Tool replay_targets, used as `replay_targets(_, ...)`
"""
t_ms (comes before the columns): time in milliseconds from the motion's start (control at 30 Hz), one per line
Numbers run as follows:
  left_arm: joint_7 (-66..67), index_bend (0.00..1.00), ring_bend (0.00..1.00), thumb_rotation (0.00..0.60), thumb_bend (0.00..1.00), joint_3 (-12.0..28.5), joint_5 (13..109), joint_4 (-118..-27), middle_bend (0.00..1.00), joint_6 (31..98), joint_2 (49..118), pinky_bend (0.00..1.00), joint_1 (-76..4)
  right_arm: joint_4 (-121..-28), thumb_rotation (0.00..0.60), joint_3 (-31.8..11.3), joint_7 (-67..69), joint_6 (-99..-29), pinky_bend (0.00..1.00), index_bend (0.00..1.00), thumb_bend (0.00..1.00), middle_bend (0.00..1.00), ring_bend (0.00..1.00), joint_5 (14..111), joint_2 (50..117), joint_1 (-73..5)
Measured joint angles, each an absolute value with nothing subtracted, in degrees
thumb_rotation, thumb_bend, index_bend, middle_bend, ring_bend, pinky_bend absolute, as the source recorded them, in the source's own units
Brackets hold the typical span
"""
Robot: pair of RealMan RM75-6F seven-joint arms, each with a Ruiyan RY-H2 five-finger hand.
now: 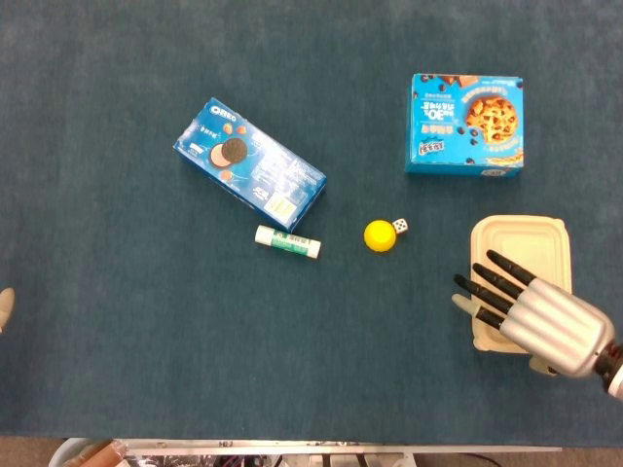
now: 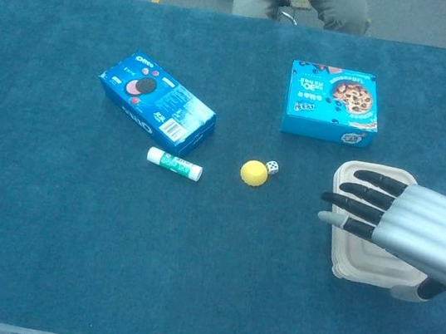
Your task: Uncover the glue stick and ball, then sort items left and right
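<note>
**Uncover done, sorting pending**

Glue stick [image 1: 287, 241] and ball [image 1: 380, 235] lie bare mid-counter [image 1: 146, 341], well apart. Right hand [image 1: 531, 311] hovers over the cream lid [image 1: 521, 238], fingers spread, empty. Next: reach for an item to sort. Left hand [image 1: 5, 309]: only a tip shows in head view, state unclear; chest view lacks it.

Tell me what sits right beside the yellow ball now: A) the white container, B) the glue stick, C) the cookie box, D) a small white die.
D: the small white die lies just to the side of the yellow ball, while the glue stick lies well apart.
</note>
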State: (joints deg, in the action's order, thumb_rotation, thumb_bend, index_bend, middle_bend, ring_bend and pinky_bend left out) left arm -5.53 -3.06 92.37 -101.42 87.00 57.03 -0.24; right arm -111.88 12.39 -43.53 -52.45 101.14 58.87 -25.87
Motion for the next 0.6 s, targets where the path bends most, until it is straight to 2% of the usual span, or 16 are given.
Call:
replay_targets(300,-7.8,0.25,0.04,0.6,0.34,-3.6,92.8,-99.8,0.13,87.3,57.0,0.04,0.0,-109.6,0.459,12.1,-52.2,-55.2,0.0,0.0,0.0,0.0,0.0,102.9,62.8,-22.0)
replay_targets(600,-9.3,0.25,0.04,0.6,0.34,-3.9,92.8,-99.1,0.13,87.3,56.4,0.04,0.2,-108.2,0.473,10.4,-56.0,-54.7,0.0,0.0,0.0,0.0,0.0,101.3,66.5,-20.5)
